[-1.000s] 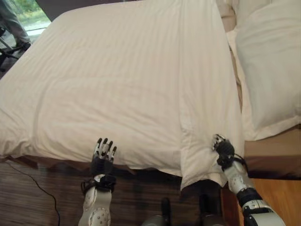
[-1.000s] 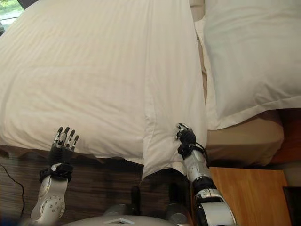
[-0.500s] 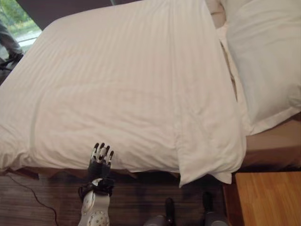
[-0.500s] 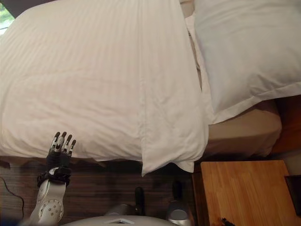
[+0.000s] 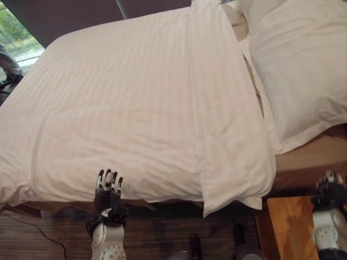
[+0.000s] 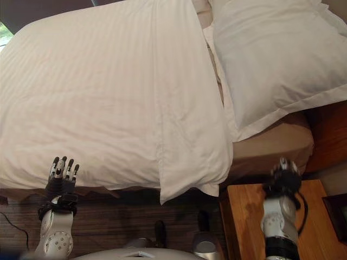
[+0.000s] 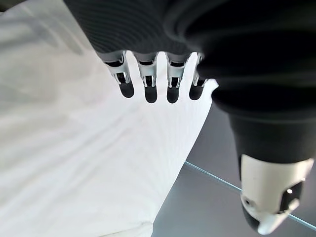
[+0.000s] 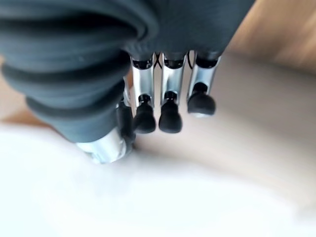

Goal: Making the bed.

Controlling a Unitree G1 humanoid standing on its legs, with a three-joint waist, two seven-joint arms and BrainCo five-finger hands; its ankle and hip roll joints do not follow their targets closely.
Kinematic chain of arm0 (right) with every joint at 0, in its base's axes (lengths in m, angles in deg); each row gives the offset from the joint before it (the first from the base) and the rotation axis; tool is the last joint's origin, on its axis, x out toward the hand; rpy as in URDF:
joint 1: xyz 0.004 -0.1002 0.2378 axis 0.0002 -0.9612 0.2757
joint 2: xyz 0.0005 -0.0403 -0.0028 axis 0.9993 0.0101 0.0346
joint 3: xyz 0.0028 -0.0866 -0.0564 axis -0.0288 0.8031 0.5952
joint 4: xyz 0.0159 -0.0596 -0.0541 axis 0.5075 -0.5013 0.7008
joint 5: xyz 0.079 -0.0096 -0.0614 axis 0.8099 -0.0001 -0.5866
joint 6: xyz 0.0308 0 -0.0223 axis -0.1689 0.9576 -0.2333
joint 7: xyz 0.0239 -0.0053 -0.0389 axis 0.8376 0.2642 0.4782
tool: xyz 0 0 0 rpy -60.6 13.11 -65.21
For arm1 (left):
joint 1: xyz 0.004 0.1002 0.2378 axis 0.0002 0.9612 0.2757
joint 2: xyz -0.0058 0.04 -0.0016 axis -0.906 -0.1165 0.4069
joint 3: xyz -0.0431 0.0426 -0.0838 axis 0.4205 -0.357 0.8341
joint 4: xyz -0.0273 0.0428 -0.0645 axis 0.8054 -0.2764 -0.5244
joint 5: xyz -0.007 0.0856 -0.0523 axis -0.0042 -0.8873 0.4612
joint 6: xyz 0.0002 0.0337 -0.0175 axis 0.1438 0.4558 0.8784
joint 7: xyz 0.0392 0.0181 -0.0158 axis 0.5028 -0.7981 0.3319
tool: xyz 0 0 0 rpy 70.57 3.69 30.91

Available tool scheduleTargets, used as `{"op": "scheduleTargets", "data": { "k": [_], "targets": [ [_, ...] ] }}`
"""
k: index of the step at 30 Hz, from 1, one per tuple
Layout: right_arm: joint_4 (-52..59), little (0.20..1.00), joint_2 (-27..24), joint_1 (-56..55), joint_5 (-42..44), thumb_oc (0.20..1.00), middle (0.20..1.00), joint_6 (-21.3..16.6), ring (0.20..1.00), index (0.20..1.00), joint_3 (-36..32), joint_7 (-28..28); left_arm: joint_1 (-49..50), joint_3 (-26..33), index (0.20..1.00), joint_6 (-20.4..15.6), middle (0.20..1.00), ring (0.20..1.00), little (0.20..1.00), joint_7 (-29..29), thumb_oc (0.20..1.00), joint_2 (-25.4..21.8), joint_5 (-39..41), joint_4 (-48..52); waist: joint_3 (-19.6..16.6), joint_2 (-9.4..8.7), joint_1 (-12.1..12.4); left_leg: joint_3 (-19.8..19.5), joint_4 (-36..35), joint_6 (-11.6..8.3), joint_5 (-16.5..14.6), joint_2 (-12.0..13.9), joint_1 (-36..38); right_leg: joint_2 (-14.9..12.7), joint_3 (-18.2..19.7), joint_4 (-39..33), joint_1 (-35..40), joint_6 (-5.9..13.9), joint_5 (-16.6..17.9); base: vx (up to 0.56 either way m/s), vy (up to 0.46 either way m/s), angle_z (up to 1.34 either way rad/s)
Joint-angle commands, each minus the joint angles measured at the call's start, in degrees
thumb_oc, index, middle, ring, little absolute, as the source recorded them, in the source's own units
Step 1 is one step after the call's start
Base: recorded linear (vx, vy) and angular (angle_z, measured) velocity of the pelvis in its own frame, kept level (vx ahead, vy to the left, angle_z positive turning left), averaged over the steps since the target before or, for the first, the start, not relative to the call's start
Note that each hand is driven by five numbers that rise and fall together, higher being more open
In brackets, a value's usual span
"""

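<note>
Lying flat along the bed (image 6: 271, 149), the duvet (image 5: 135, 108) is running lengthwise toward the pillow (image 5: 298, 65), while the left robot hand (image 5: 107, 187) is hovering open-fingered by its near edge and the right robot hand above the bedside table, both holding nothing.

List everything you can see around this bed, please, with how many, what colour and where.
duvet: one, white striped, spread over the bed, its corner hanging over the near edge.
pillow: one, white, at the head of the bed, beside the duvet.
sheet: one, beige, bare below the pillow.
bedside table: one, wooden, by the bed's corner.
left hand: open, at the duvet's near edge.
right hand: fingers curled, above the bedside table.
</note>
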Motion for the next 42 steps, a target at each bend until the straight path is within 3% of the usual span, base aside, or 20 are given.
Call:
{"op": "scheduleTargets", "data": {
  "k": [1,4,11,16,18,23,32,39,41,42],
  "targets": [
    [1.25,0.200,2.74,-1.72,-5.44,0.200,0.200,-2.18,0.200,0.200,0.62,0.73,-1.49,1.80,1.000,-2.95,1.000,1.000,1.000,0.55,1.000,-2.07,-2.99,0.95,-1.86,-2.94,-0.06,0.45,0.41,-2.66,0.93,1.83,-0.01,-4.12,-1.60,0.95,1.30,3.25,-3.88,0.00,0.000,0.00],
    [7.90,0.200,6.24,-2.80,-3.21,0.200,0.200,-2.10,0.200,0.200,7.32,4.72,-1.00,1.41,1.000,-3.01,1.000,1.000,1.000,0.52,1.000,-1.73,-3.73,1.83,-1.69,-3.14,0.04,0.64,0.41,-2.76,1.13,1.92,-0.03,-3.97,-1.42,0.95,1.28,3.17,-3.81,-0.02,-0.003,-0.06],
    [11.78,0.200,7.04,-8.84,6.46,0.200,0.200,5.84,0.200,0.200,25.18,13.74,1.34,1.66,1.000,-2.24,1.000,1.000,1.000,0.22,1.000,-1.22,-4.09,4.55,-1.07,-4.01,1.01,1.13,0.41,-2.96,1.44,2.11,-0.03,-3.97,-1.55,0.95,1.10,3.17,-3.35,-0.02,-0.005,-0.04],
    [10.68,0.200,7.19,-6.69,11.01,0.200,0.200,8.20,0.200,0.200,31.06,14.74,0.64,0.82,1.000,-1.88,1.000,1.000,1.000,0.39,1.000,-1.53,-4.12,4.43,-0.87,-4.23,1.72,1.40,0.41,-3.02,1.54,2.15,-0.09,-3.99,-1.51,0.95,0.97,3.24,-3.12,0.00,-0.001,-0.01],
    [8.87,0.200,6.78,-1.77,15.73,0.200,0.200,10.99,0.200,0.200,37.69,15.61,-0.92,-1.06,1.000,-1.56,1.000,1.000,1.000,0.17,1.000,-2.54,-3.45,3.93,-0.73,-4.43,2.81,1.60,0.41,-3.08,1.68,2.18,-0.21,-4.20,-1.53,0.95,0.71,3.34,-2.73,-0.02,-0.010,-0.03],
    [6.86,0.200,7.53,2.70,16.60,0.200,0.200,12.00,0.200,0.200,42.02,15.01,-2.30,-2.62,1.000,-1.39,1.000,1.000,1.000,0.34,1.000,-3.16,-2.32,3.53,-0.58,-4.33,3.61,1.60,0.41,-3.09,1.75,2.15,-0.42,-4.38,-1.52,0.95,0.49,3.46,-2.53,0.00,0.000,0.01],
    [-1.43,0.200,9.98,9.03,15.83,0.200,0.200,13.03,0.200,0.200,45.55,13.39,-3.22,-4.69,1.000,-1.50,1.000,1.000,1.000,0.26,1.000,-5.02,-1.11,2.64,-0.13,-3.92,5.22,1.10,0.41,-3.05,2.00,1.85,-0.92,-4.65,-2.22,0.95,0.26,3.55,-2.35,0.00,0.000,0.00],
    [-12.86,0.200,12.17,12.47,15.59,0.200,0.200,12.35,0.200,0.200,41.31,9.80,-3.28,-5.20,1.000,-1.84,1.000,1.000,1.000,0.38,1.000,-6.25,-0.20,1.83,0.18,-3.16,6.71,-0.17,0.41,-3.16,2.55,1.56,-2.30,-4.75,-3.05,0.95,-0.35,3.39,-2.36,-0.01,-0.012,0.06],
    [-25.21,0.200,13.45,15.05,12.85,0.200,0.200,11.26,0.200,0.200,35.36,6.80,-3.31,-5.94,1.000,-2.43,1.000,1.000,1.000,0.27,1.000,-6.60,0.59,0.75,0.45,-2.01,7.57,-0.39,0.41,-3.18,3.07,1.45,-3.59,-4.69,-3.00,0.95,-1.75,3.51,-1.92,-0.04,-0.014,0.02],
    [-25.29,0.200,13.46,15.11,12.85,0.200,0.200,11.25,0.200,0.200,35.31,6.85,-3.34,-5.96,1.000,-2.44,1.000,1.000,1.000,0.27,1.000,-6.61,0.59,0.74,0.44,-2.02,7.61,-0.38,0.41,-3.18,3.07,1.45,-3.61,-4.69,-2.99,0.95,-1.77,3.50,-1.92,0.00,0.000,0.00]
  ]
}}
